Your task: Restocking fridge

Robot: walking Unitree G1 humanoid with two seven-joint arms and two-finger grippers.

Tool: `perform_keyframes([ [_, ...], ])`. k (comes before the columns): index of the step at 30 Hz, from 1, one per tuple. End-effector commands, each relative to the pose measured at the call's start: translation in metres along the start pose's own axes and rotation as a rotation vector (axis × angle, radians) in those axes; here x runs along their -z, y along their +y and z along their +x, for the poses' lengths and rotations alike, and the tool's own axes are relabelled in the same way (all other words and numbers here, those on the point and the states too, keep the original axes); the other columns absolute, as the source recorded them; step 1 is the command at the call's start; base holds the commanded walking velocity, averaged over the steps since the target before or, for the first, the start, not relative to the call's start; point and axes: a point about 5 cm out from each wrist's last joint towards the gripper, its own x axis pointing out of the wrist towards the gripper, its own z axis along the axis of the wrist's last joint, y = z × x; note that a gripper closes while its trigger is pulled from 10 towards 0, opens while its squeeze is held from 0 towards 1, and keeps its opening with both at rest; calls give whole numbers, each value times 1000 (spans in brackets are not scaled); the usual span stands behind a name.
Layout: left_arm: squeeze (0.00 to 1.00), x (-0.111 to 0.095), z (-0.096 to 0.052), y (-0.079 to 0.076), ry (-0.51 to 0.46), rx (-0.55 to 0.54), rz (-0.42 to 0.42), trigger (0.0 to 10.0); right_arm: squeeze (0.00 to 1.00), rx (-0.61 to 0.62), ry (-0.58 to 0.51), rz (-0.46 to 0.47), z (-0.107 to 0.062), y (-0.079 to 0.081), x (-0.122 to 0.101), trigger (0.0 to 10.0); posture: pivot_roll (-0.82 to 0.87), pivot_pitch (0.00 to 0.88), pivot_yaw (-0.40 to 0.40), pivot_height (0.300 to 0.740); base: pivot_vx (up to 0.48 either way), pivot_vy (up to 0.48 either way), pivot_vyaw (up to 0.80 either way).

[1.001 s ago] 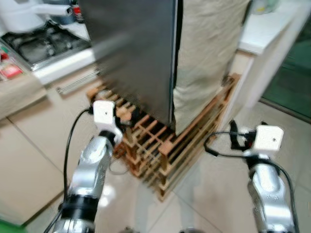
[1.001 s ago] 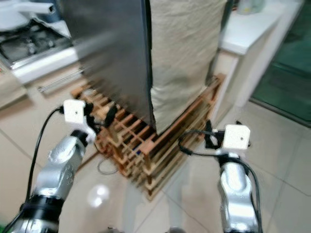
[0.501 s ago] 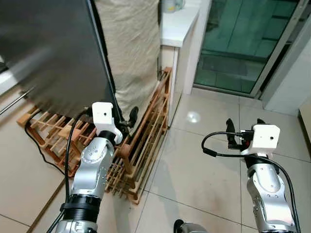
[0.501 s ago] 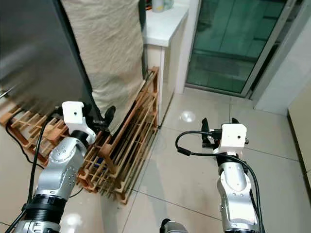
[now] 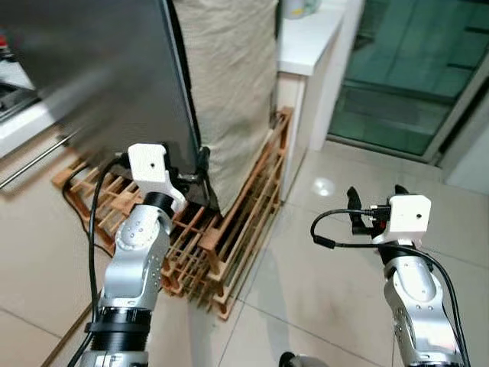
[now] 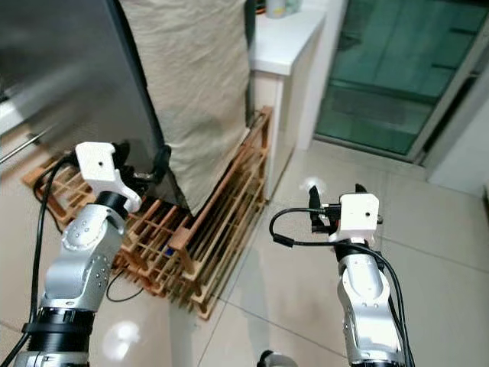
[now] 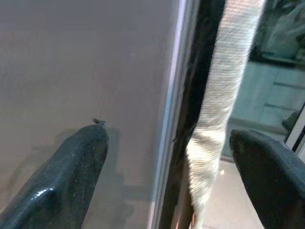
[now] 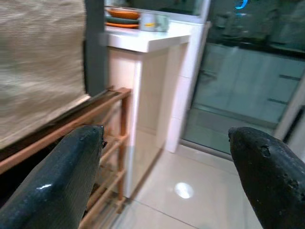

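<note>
Fridge step: tall dark-grey steel fridge stands far left on slatted wooden pallet; left pincer, released, straddles its door edge w/ beige cloth beside—hook edge squarely; right pincer released, near right.

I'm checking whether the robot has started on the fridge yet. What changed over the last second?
Mostly the camera swung: the glass door came more fully into view. The left claw kept close to the fridge's front corner, open, holding nothing. The right claw stayed open over the floor tiles. Nothing was grasped or released.
</note>
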Motion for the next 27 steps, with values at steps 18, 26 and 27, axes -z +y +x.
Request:
perform_keyframes([
  [18,0,-23,25,-16,-29,152,-98,10000,71,-5,20,14,0,0,3,10000,-89,0,66,740,0,0,0],
  [26,0,-28,41,-16,-42,160,-114,10000,71,-30,23,10,3,2,2,10000,-99,0,71,740,0,0,0],
  [27,0,-29,42,-16,-42,162,-107,10000,75,-28,24,11,2,2,3,10000,-100,0,72,740,0,0,0],
])
